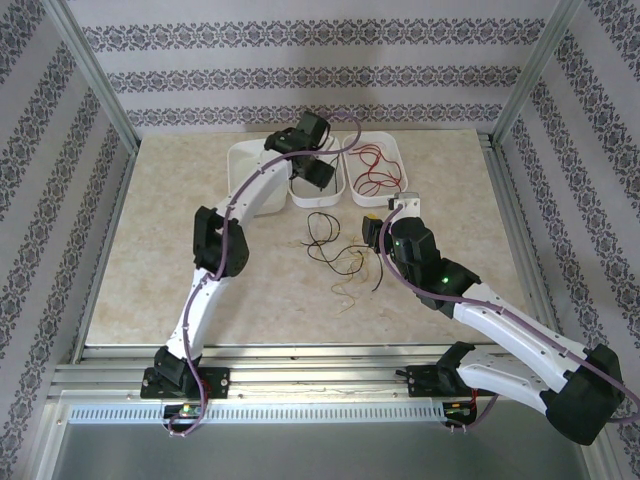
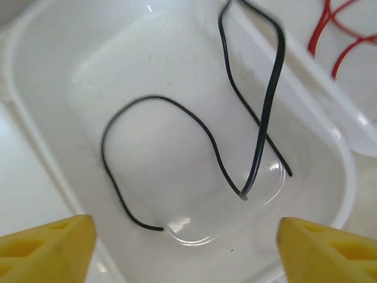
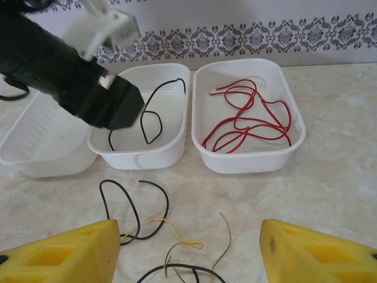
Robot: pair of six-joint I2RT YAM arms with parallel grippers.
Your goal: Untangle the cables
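My left gripper (image 1: 312, 168) hangs over the middle white tub (image 2: 59, 71). Its yellow fingertips (image 2: 47, 247) stand wide apart and open with nothing between them. One black cable lies loose in the tub, bent back on itself in loops. Red cables (image 3: 247, 115) lie in the right tub (image 3: 253, 159). On the table in front, black cables (image 3: 132, 203) and yellowish-green cables (image 3: 191, 243) cross in loose loops. My right gripper (image 3: 188, 253) hovers part open well above these, holding nothing.
A third white tub (image 3: 41, 150) sits at the left, beside the middle one. The left arm's black wrist (image 3: 88, 88) hangs over the middle tub's left part. Aluminium frame posts (image 1: 500, 130) and patterned walls bound the beige tabletop (image 1: 180, 260).
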